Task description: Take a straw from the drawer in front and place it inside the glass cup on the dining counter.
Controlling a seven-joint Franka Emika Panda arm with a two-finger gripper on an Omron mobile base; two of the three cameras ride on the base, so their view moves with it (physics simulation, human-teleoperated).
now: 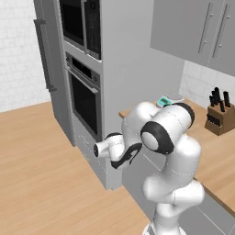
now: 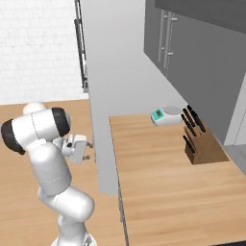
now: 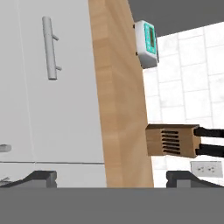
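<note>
so far we see nothing green in any view: no straw, no glass cup, and no drawer pulled out, so where the straw lies is something we cannot tell from these pictures; we judge it sits shut away behind a grey cabinet front. in the hand view our gripper (image 3: 109, 177) shows its two dark fingertips (image 3: 40, 177) at the bottom edge, set far apart with nothing between them, so the jaws stand wide and empty. ahead of them, rolled sideways, the grey cabinet front (image 3: 61, 87) fills the left of the frame with a bar handle (image 3: 50, 48) in the upper left and the end of a second handle (image 3: 4, 148) at the left edge lower down. the wooden counter edge (image 3: 120, 100) runs top to bottom through the middle, with a teal kitchen scale (image 3: 146, 43) upper right and a knife block (image 3: 173, 140) lower right. in the left base view the gripper (image 1: 103, 149) sits at mid frame, just beside the tall oven column (image 1: 85, 96) and below the counter's level. the relation that matters, in our judgement, is handle to fingers: the handle's long axis must cross the gap between the jaws, and the handle lies ahead and toward the frame's upper left, well apart from the tips.
</note>
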